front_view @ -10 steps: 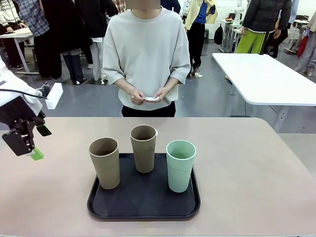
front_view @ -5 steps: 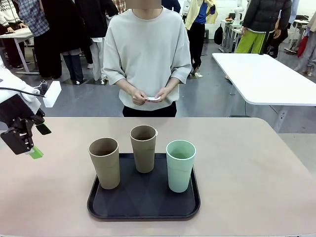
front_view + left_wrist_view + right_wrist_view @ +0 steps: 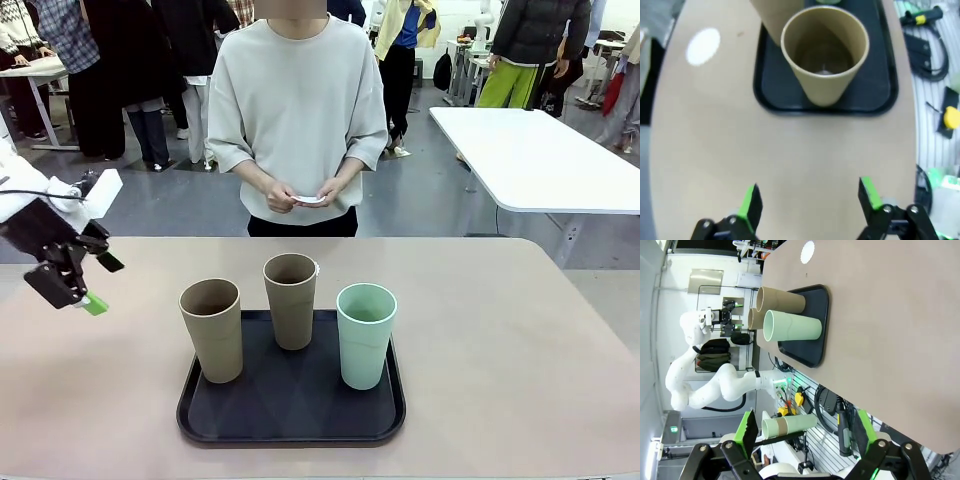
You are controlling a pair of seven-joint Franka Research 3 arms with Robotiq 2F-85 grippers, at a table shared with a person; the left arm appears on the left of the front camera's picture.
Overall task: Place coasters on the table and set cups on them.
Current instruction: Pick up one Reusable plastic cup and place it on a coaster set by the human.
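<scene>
1. A black tray [image 3: 290,422] sits by the bench's [image 3: 500,330] near edge.
2. On it stand the left tan cup [image 3: 212,332], the middle tan cup [image 3: 291,302] and the mint green cup [image 3: 366,337].
3. The left hand [image 3: 100,283] hovers over the left edge, fingers apart.
4. Beyond the far edge, a person [image 3: 297,110] holds white coasters [image 3: 308,199].

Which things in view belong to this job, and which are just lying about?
Job: left tan cup, middle tan cup, mint cup; white coasters in the person's hands; beige table.
Lying about: black tray under the cups; white table behind; yellow item off the table.
</scene>
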